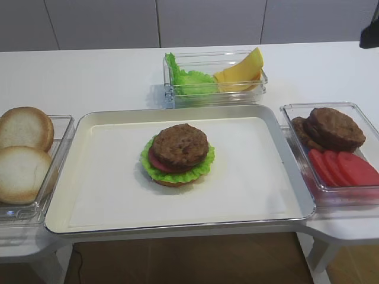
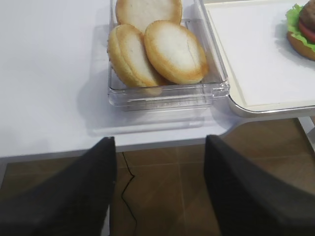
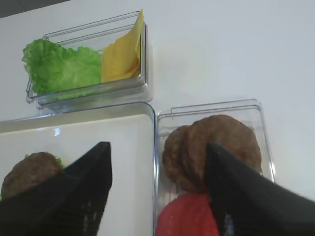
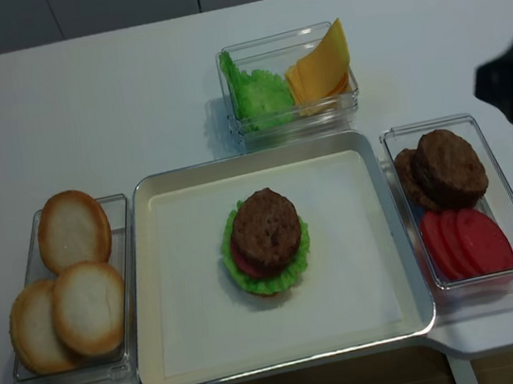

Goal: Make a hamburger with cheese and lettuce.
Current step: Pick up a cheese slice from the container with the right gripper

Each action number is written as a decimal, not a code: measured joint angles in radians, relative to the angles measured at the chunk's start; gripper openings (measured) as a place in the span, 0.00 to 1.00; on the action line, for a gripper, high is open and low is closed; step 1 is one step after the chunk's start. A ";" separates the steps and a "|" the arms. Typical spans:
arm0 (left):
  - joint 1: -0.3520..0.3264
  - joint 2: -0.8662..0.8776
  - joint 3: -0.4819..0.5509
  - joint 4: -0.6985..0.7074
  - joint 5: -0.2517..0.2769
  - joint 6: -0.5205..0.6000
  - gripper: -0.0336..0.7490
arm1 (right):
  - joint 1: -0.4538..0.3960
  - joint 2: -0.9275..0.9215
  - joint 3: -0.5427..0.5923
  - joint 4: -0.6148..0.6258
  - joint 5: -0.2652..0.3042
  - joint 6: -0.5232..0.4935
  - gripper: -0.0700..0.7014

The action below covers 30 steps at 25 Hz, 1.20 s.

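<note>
- Your half-built hamburger [image 1: 177, 155], a tan bun base under frilly green lettuce, a red tomato slice and a brown patty, sat mid-tray on the shallow metal tray [image 1: 284, 142], with no cheese on it yet.
- The thin yellow cheese slices [image 3: 123, 51] leaned on edge in the clear plastic tub [image 3: 88, 93] behind the tray, just beside the spare ruffled green lettuce leaf [image 3: 61, 66].
- Your right tool [image 3: 157, 191] hung spread and empty over the seam between the tray and the clear box of loose brown patties [image 3: 211, 145]; the cheese lay ahead of it and slightly left, so this arm looked the nearer.
- Your left tool [image 2: 160, 189], likewise spread and empty, hovered off the white bench [image 2: 49, 73], near the clear box of pale bun halves [image 2: 157, 49], well apart from the cheese.
</note>
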 joint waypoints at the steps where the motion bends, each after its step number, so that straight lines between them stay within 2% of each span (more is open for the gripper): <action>1: 0.000 0.000 0.000 0.000 0.000 0.000 0.58 | 0.000 0.041 -0.033 0.014 0.000 -0.007 0.67; 7: 0.000 0.000 0.000 0.000 0.000 0.000 0.58 | 0.000 0.334 -0.262 0.127 0.017 -0.104 0.67; 10: 0.000 0.000 0.000 0.000 0.000 0.000 0.58 | 0.000 0.485 -0.398 0.205 0.060 -0.136 0.67; 14: 0.000 0.000 0.000 0.000 0.000 0.000 0.58 | 0.000 0.681 -0.595 0.264 0.140 -0.166 0.67; 17: 0.000 0.000 0.000 0.000 0.000 0.000 0.58 | 0.000 0.807 -0.716 0.290 0.177 -0.171 0.67; 23: 0.000 0.000 0.000 0.000 0.000 0.000 0.58 | 0.000 1.009 -0.922 0.318 0.193 -0.173 0.67; 30: 0.000 0.000 0.000 0.000 0.000 0.000 0.58 | 0.000 1.163 -1.049 0.353 0.195 -0.193 0.67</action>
